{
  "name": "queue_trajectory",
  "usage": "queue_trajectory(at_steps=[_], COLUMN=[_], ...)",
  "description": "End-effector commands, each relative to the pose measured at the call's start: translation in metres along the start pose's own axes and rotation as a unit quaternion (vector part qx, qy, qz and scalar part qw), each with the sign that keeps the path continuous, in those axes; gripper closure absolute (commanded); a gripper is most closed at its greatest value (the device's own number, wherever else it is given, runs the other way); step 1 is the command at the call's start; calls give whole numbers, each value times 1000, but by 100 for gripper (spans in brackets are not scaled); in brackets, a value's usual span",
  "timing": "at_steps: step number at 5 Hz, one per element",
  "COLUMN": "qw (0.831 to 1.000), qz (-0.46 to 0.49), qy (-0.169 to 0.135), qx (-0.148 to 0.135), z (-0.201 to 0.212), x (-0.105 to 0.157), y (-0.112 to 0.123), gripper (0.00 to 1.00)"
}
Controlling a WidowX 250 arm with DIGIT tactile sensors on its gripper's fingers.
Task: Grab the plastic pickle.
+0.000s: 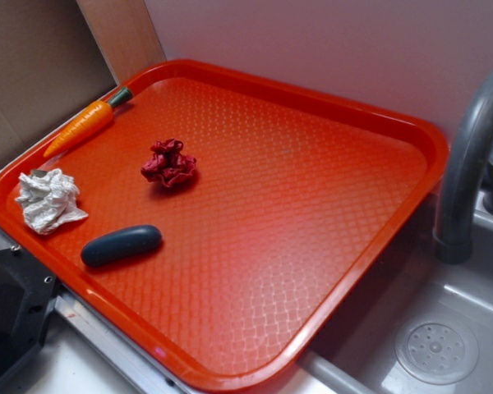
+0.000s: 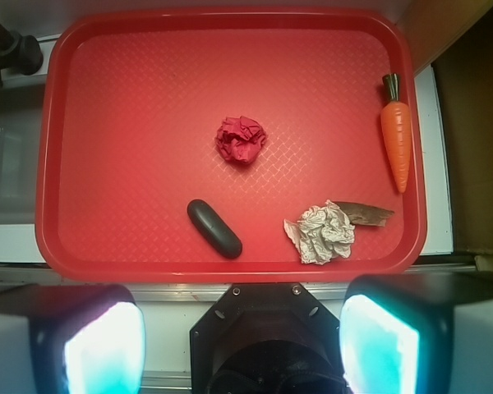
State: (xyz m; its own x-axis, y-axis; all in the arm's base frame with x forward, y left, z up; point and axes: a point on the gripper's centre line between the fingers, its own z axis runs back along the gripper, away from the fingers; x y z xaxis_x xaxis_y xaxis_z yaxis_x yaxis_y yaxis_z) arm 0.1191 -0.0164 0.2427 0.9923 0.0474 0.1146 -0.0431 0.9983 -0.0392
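Dark blue-green plastic pickle (image 2: 214, 228) lies flat, diagonal, lower centre of wrist view, on red tray (image 2: 57, 148) near its lower rim. Pincer (image 2: 241, 349) spread wide at bottom edge of frame, holding nothing, well apart from pickle; likely staged high for overview before descent. Crumpled white paper (image 2: 321, 233) just right of pickle. Crumpled red paper (image 2: 241, 139) mid-tray. Toy carrot (image 2: 396, 139) along right rim. Pickle's sides look unobstructed for grasp across short axis.
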Motion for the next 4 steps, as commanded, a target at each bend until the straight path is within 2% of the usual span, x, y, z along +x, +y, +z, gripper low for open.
queue_trajectory(at_steps=[1,3,4], qw=[1000,994,992], qz=[0,-88,-124], qy=[0,-21,-17], qx=[0,54,-20], z=[0,-89,-132], x=[0,13,8], y=[0,-24,-28], gripper=[0,0,0])
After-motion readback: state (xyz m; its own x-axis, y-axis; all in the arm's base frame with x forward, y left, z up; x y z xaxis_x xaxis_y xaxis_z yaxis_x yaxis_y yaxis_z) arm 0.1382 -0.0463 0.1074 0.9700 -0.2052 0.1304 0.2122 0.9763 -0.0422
